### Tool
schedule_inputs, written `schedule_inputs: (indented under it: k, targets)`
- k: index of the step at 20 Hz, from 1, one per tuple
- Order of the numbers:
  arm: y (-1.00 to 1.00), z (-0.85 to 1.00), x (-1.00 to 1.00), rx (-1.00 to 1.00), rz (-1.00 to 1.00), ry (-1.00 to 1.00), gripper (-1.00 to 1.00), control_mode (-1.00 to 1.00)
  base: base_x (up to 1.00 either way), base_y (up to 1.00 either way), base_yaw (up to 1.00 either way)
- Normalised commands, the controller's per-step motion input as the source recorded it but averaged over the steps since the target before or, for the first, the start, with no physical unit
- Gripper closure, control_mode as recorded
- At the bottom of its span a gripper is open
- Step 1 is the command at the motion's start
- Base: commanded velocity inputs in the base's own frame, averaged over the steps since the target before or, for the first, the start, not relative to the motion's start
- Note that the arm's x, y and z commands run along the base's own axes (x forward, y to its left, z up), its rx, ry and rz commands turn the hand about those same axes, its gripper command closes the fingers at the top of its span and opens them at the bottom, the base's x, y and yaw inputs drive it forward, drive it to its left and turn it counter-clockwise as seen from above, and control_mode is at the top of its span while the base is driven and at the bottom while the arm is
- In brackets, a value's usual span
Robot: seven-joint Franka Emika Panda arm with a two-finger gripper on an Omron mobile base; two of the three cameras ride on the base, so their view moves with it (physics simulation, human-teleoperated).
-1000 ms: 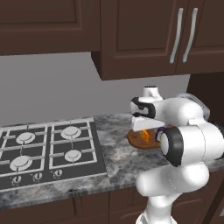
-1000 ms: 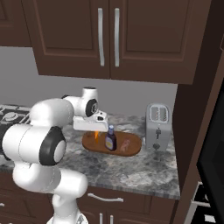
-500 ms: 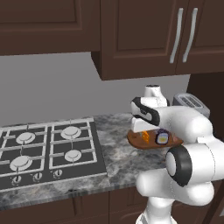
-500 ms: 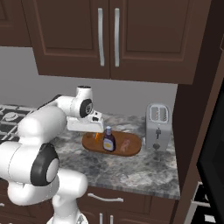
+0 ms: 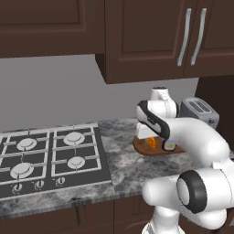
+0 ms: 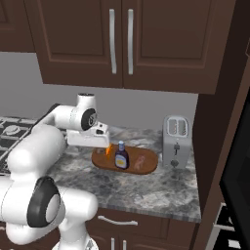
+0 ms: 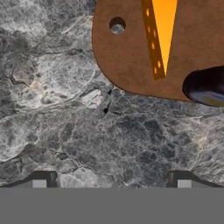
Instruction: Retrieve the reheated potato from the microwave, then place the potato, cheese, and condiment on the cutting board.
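The grey stone worktop [image 6: 146, 188] carries the cutting board [image 6: 146, 166] beside the toaster [image 6: 176, 141] — on the board stand the condiment [image 6: 121, 156], the cheese [image 7: 161, 30] and the small potato [image 6: 140, 161]. The claw [image 7: 111, 181] hangs spread over bare stone just off the board's edge — holding nothing.

My white Franka arm with dark joints [image 6: 53, 132] arches up from the base, elbow low, forearm reaching forward. The wrist is bent so my black two-finger gripper [image 7: 111, 180] points straight down, jaws spread wide, nothing between them, tips at 6 o'clock in hand view.
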Motion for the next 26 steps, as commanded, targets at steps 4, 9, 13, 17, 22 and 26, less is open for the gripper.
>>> schedule_inputs:
  k: [4,9,13,17,22,26]
  targets:
    - [0.08,0.01,-0.71,0.0,0.0,-0.31,-1.0,-1.0,0.0,0.0,0.0]
    - [0.03,0.06,-0.69,0.03,-0.03,-0.27,-1.0,-1.0,0.0,0.0,0.0]
    - [0.02,0.32,-0.56,0.04,-0.04,-0.01,-1.0,-1.0,0.0,0.0,0.0]
    - [0.02,0.37,-0.58,0.01,-0.04,0.0,-1.0,-1.0,0.0,0.0,0.0]
    - [0.03,0.34,-0.59,-0.01,-0.03,0.0,-1.0,-1.0,0.0,0.0,0.0]
    - [0.04,0.27,-0.56,0.0,-0.03,0.0,-1.0,-1.0,0.0,0.0,0.0]
